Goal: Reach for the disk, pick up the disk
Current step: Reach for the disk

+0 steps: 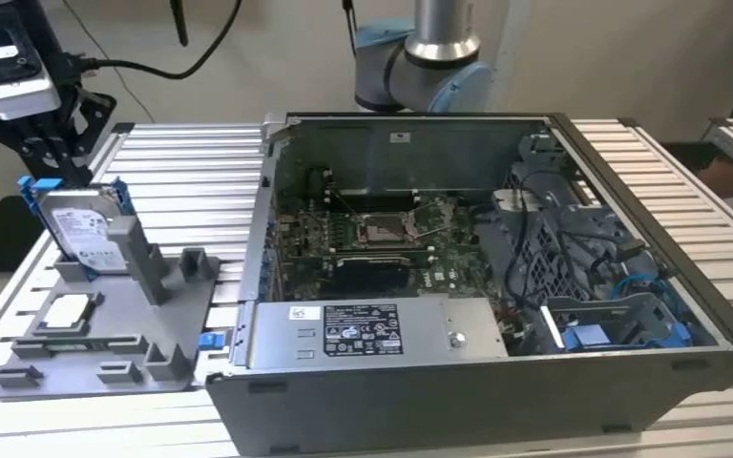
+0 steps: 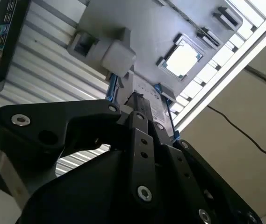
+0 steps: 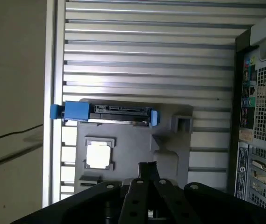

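One grey fixture plate (image 1: 150, 334) sits nearest on the bench (image 1: 201, 181), with a square chip (image 1: 65, 313) in its front pocket. Behind that the disk (image 1: 84, 227) stands upright in its slot, blue bracket uppermost. Just above it hangs the pincer (image 1: 51, 157), holding nothing; it is fully closed. Reaching is the step in hand, I judge. A grasp calls for squaring onto that narrow top edge.

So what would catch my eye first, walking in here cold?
The big open computer case takes the middle and the exterior view's right, circuit board and cables bare. On the exterior view's left a disk in a blue frame stands upright in a grey holder, the black gripper close above it. A small silver chip lies flat on the same holder.
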You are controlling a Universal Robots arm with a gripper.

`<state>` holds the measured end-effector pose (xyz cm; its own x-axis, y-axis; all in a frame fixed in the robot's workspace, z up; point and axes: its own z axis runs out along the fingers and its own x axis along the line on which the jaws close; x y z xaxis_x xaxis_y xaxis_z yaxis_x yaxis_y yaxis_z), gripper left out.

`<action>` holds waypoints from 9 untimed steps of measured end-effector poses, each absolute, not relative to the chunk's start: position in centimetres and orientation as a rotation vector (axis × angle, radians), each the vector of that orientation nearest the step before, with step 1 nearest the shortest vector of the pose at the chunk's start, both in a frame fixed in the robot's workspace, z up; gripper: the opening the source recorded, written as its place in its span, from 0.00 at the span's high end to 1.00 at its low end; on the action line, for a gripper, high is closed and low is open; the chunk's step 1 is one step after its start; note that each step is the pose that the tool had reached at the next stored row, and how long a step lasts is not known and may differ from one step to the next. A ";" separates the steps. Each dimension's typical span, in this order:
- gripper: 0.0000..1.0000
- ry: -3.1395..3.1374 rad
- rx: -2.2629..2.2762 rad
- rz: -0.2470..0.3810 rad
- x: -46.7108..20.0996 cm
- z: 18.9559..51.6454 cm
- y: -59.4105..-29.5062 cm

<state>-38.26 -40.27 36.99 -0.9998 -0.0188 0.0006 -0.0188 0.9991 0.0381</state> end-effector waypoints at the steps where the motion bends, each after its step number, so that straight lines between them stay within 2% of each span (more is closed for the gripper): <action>1: 1.00 -3.140 0.030 -0.060 -38.3 37.0 -39.9; 9: 1.00 -3.140 0.030 -0.060 -38.5 37.0 -36.4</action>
<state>-38.51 -36.39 36.98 -0.9998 -0.0190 0.0003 -0.0190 0.9991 0.0383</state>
